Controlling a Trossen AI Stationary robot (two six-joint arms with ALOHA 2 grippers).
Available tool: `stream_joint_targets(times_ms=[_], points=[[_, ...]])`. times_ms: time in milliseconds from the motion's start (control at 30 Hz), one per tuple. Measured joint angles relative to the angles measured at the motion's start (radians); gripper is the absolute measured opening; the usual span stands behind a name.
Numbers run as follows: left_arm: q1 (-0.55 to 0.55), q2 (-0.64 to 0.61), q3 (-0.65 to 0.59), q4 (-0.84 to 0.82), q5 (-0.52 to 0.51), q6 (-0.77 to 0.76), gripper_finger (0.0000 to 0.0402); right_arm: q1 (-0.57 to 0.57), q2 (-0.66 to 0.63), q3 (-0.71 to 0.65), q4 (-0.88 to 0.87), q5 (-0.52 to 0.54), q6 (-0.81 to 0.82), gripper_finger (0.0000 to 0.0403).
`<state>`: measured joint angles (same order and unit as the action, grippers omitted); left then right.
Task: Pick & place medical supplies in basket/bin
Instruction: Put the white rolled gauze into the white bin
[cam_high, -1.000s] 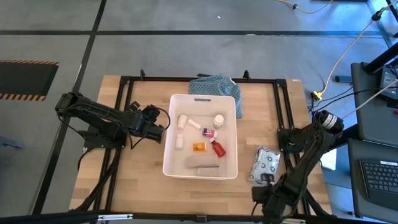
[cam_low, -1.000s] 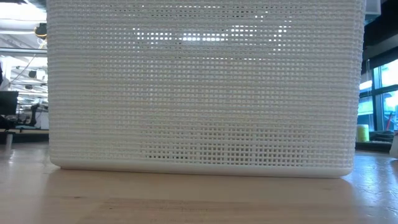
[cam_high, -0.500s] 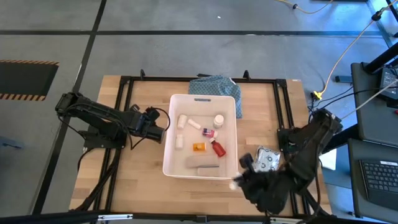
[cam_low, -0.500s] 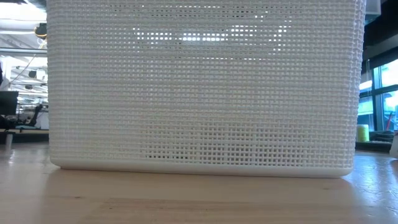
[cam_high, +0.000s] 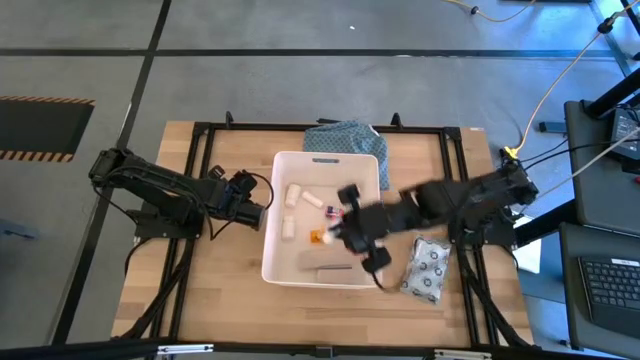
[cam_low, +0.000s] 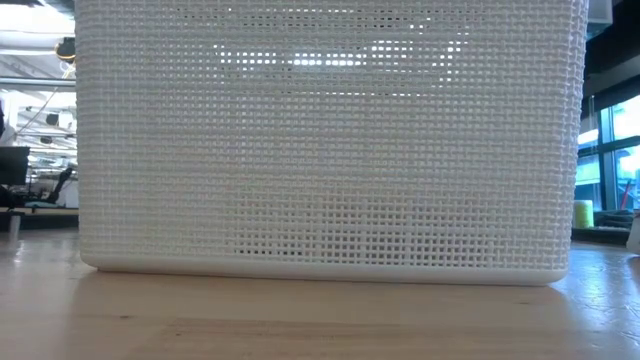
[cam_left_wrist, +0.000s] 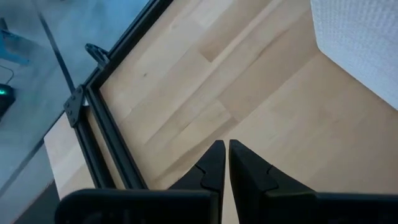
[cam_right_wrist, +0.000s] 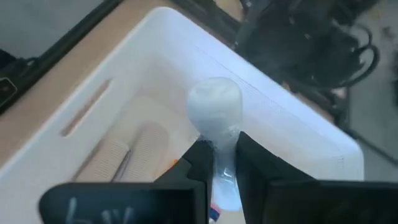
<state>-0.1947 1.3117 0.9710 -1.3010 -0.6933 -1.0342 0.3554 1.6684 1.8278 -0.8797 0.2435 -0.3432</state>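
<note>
Supplies are collecting in the tub (cam_high: 300, 160) at table centre; the right gripper (cam_right_wrist: 219, 163), over its 3 o'clock side, is pinching a white tube (cam_right_wrist: 216, 106) — best lowering before releasing.

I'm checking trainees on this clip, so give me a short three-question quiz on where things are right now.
1. True or false: the pouch lies inside the tub.
2. Which gripper is over the tub? A) left B) right C) neither
3. What does the right gripper hold?

Key:
1. False. The pouch lies on the table, to the right of the tub.
2. B. The left gripper waits shut beside the tub.
3. A white bottle, pinched between its fingers.
</note>
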Motion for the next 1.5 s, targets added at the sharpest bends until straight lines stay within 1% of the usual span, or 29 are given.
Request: stream_joint_targets(times_ms=[67,233,367,433,733,967,1167,1367,1500], points=[[0.000,0.000,0.000,0.000,-0.002,0.000,0.0015,-0.063,0.000,0.000,0.010,-0.067,0.000,0.0048],[0.000,0.000,0.000,0.000,-0.013,0.031,0.0017,-0.190,0.007,0.000,0.076,-0.151,0.001,0.0048],[0.000,0.000,0.000,0.000,-0.015,0.051,0.0015,-0.256,0.054,0.000,0.122,-0.280,0.002,0.0048],[0.000,0.000,0.000,-0.001,-0.012,0.051,0.0015,-0.274,0.090,0.000,0.123,-0.318,0.000,0.0048],[0.000,0.000,0.000,0.000,0.006,0.051,0.0014,-0.349,0.280,0.000,0.128,-0.316,0.004,0.0048],[0.000,0.000,0.000,0.000,0.024,0.027,0.0013,-0.424,0.389,-0.001,0.073,-0.315,0.076,0.0048],[0.000,0.000,0.000,0.000,0.038,0.026,0.0012,-0.459,0.437,-0.001,0.070,-0.312,0.077,0.0049],[0.000,0.000,0.000,0.000,0.040,0.023,0.0012,-0.476,0.462,-0.001,0.063,-0.316,0.135,0.0051],[0.000,0.000,0.000,0.000,0.043,0.023,0.0013,-0.482,0.465,-0.001,0.059,-0.308,0.156,0.0072]])
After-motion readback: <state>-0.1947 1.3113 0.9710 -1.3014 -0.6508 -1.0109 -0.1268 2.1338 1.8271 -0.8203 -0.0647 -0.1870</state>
